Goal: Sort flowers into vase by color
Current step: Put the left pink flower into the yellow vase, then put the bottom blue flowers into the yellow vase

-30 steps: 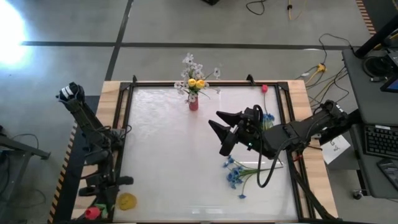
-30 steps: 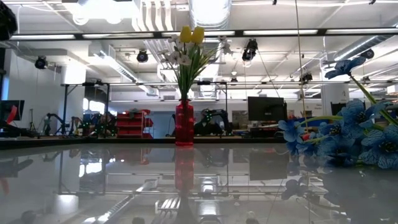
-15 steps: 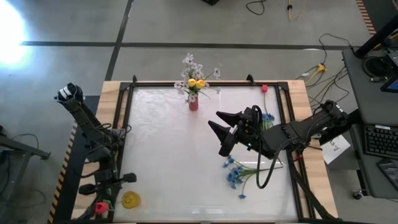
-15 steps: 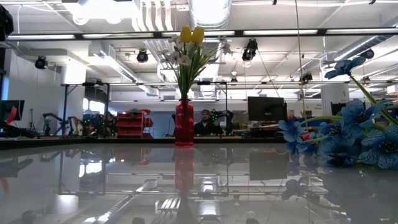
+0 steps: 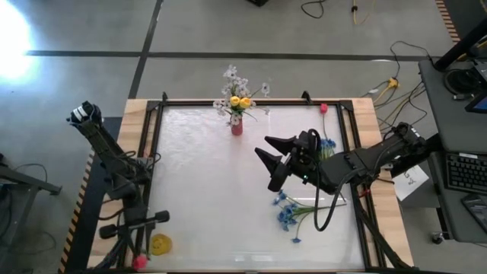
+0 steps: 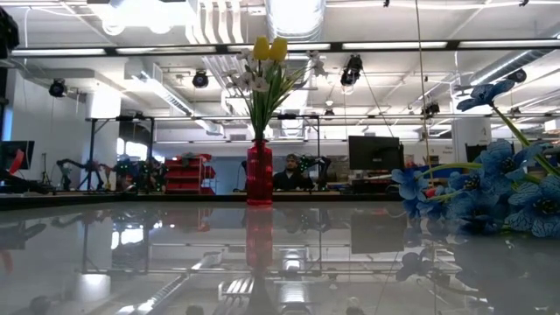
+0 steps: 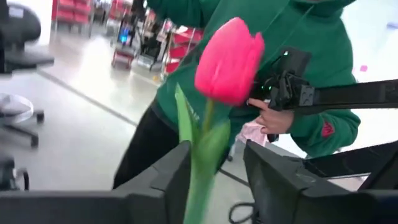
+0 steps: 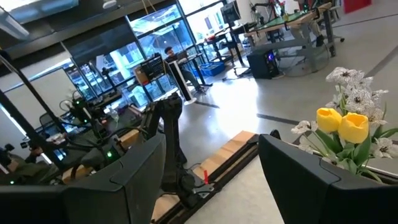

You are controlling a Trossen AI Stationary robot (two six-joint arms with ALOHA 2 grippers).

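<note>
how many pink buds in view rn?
2. One pink bud is between the left gripper's opening fingers at the table's near-left corner. The other pink bud lies at the far-right edge. More could be hidden behind the right arm.

I'm looking into a robotics lab: exposed ceiling ducts (image 6: pixel 293 17), monitors (image 6: pixel 374 152), red shelving (image 6: pixel 185 172), other robot arms (image 8: pixel 169 134).

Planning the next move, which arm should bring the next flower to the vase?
Left, probably: its hand already has the pink flower's stem between its opening fingers. The right hand hovers open and empty mid-table, though nearer the vase.
</note>
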